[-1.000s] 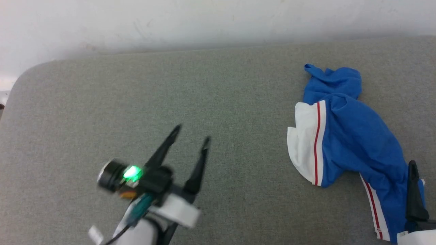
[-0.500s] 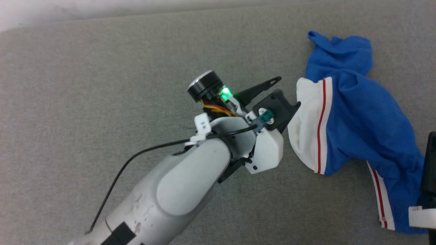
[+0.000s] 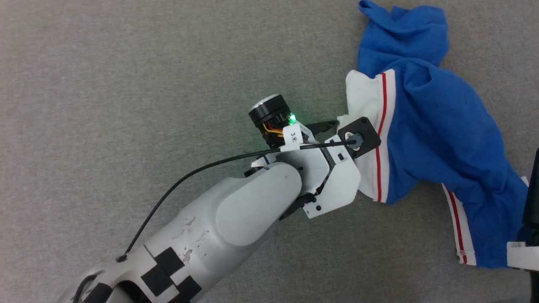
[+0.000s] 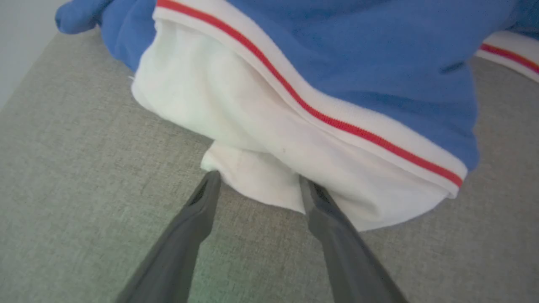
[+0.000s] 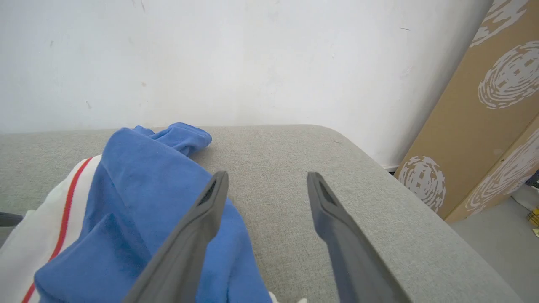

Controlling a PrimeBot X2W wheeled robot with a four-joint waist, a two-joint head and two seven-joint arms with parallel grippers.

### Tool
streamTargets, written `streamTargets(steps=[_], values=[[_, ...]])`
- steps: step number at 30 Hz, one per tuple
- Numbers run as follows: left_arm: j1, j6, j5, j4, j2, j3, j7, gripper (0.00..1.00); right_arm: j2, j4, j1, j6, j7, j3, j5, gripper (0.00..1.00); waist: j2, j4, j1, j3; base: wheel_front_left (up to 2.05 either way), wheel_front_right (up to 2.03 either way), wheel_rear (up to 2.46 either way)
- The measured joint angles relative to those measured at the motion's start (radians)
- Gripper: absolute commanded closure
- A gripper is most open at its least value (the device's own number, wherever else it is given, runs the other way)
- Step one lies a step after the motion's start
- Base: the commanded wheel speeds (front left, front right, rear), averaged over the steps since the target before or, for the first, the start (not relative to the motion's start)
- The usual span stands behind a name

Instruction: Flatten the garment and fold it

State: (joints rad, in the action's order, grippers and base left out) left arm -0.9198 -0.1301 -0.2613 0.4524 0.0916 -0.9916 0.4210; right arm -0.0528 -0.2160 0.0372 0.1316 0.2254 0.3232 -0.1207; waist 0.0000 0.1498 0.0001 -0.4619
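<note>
1. garment (image 3: 438,126), a crumpled royal-blue t-shirt with white sleeves and red-striped trim, lies bunched on the right of the grey fabric-covered surface (image 3: 126,84).
2. left gripper (image 4: 259,179): jaws wide apart, holding nothing; tips at the white sleeve's (image 4: 261,139) edge.
3. right gripper (image 5: 267,176): wide apart, empty, over the blue cloth.
4. judgement: light, limp, not slippery; will sag and drag. pinch the doubled sleeve hem or striped trim.

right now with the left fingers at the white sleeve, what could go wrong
1. The open left fingers straddle only the sleeve edge: closing could pinch a thin fold that slips, or several bunched layers.
2. Their tips sit low near the pad: pushing on may shove the shirt instead.
</note>
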Motion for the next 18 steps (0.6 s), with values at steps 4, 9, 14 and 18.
streamTargets(steps=[4, 9, 14, 18], values=[[-0.023, 0.000, -0.003, 0.030, -0.007, -0.031, -0.003, 0.00, 0.000, 0.003, -0.011, 0.000, 0.007, 0.001, -0.007, 0.00, 0.0000, 0.023, -0.0001, -0.019, 0.00, 0.00, 0.00], [-0.056, 0.002, -0.051, 0.048, -0.007, -0.109, 0.010, 1.00, 0.000, 0.011, -0.013, 0.000, 0.013, 0.001, -0.012, 0.00, 0.0000, 0.046, -0.0003, -0.031, 0.00, 0.00, 0.00], [-0.065, 0.002, -0.067, 0.063, -0.007, -0.121, -0.001, 1.00, 0.000, 0.019, -0.013, 0.000, 0.015, 0.013, -0.011, 0.00, 0.0000, 0.047, -0.0002, -0.022, 0.00, 0.00, 0.00], [-0.060, 0.011, -0.087, 0.078, -0.011, -0.116, -0.035, 1.00, 0.000, 0.021, -0.013, 0.000, 0.016, 0.023, -0.008, 0.00, 0.0001, 0.035, -0.0001, 0.003, 0.00, 0.00, 0.00]])
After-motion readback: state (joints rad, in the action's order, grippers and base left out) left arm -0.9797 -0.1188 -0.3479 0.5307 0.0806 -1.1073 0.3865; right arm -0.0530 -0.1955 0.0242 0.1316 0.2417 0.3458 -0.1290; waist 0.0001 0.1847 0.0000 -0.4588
